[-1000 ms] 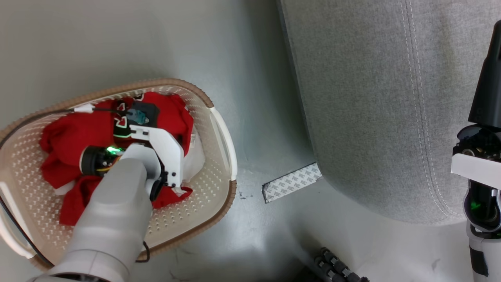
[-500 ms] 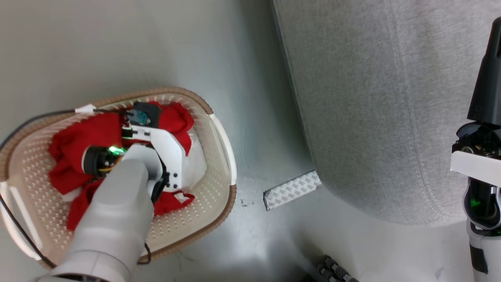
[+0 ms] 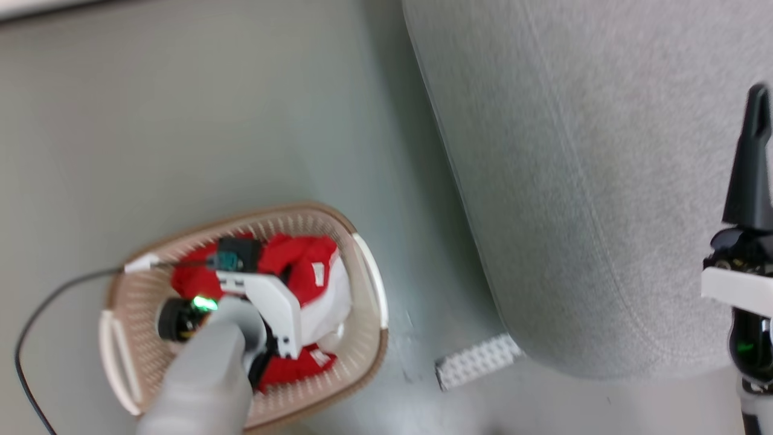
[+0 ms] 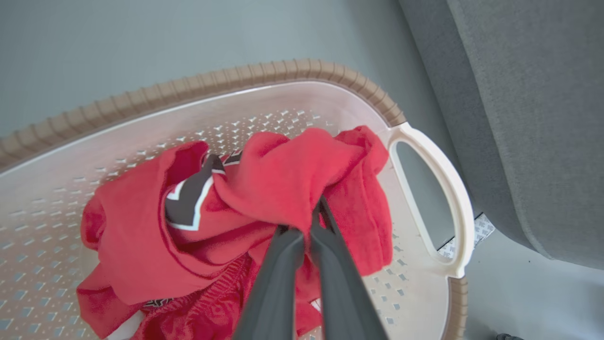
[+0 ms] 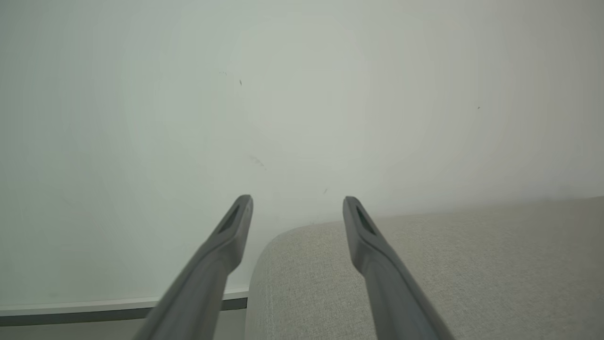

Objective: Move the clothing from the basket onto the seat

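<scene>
The cream basket with a brown rim stands on the floor left of the grey seat. Red clothing lies bunched inside it, with a black-and-white neck detail showing. My left gripper reaches down into the basket, shut on a raised fold of the red clothing. In the head view my left wrist covers part of the clothing. My right gripper hangs open and empty above the seat; one of its dark fingers shows at the right edge.
A white patterned strip lies on the grey floor at the foot of the seat. A black cable runs from my left wrist out over the basket's left side. The basket's white handle faces the seat. A pale wall rises behind the seat.
My left gripper has shut on the red clothing, and the fabric has gathered up around it. The head camera has moved, so the whole picture has shifted. The right gripper stays open.
</scene>
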You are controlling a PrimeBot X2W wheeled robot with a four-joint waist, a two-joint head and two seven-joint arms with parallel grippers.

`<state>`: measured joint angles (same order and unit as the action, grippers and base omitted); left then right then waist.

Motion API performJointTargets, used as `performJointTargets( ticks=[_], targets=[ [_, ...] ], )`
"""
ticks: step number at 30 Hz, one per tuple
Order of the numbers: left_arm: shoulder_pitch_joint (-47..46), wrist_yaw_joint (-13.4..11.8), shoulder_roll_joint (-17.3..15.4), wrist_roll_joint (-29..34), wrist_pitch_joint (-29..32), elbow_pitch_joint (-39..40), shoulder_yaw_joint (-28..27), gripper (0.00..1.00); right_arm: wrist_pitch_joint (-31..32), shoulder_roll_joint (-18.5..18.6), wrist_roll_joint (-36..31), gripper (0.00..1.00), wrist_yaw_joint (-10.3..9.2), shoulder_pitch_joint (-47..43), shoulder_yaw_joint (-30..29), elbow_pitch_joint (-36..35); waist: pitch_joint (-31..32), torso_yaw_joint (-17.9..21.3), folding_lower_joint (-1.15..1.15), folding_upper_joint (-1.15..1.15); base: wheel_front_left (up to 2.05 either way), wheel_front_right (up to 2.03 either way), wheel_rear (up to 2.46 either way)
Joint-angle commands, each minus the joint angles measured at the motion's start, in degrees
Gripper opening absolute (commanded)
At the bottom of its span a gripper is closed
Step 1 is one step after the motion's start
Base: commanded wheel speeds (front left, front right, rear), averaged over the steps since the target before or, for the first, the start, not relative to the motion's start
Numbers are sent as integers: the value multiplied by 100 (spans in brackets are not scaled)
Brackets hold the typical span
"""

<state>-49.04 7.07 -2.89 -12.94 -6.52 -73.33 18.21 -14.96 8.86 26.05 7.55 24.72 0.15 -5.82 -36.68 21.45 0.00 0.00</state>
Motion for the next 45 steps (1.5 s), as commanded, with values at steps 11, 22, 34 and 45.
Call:
performJointTargets(
  ticks=[11,22,34,45],
  targets=[
    [1142,36,-8,-1547,-464,1194,1395,0,-13,350,-225,100,-12,-766,158,314,2074,-989,0,0,0,0,0],
    [1492,30,-19,-1795,-863,1964,1615,0,-13,404,-311,100,-12,-1333,372,524,3156,-1396,0,0,0,0,0],
    [1830,-260,-357,-1411,-864,4155,1171,0,-13,319,-331,100,-12,-1711,720,711,3755,-1544,0,0,0,0,0],
    [1885,-559,-673,-1390,-446,5574,1101,0,-13,297,-249,100,-12,-1809,1053,835,3911,-1516,0,0,0,0,0]
  ],
)
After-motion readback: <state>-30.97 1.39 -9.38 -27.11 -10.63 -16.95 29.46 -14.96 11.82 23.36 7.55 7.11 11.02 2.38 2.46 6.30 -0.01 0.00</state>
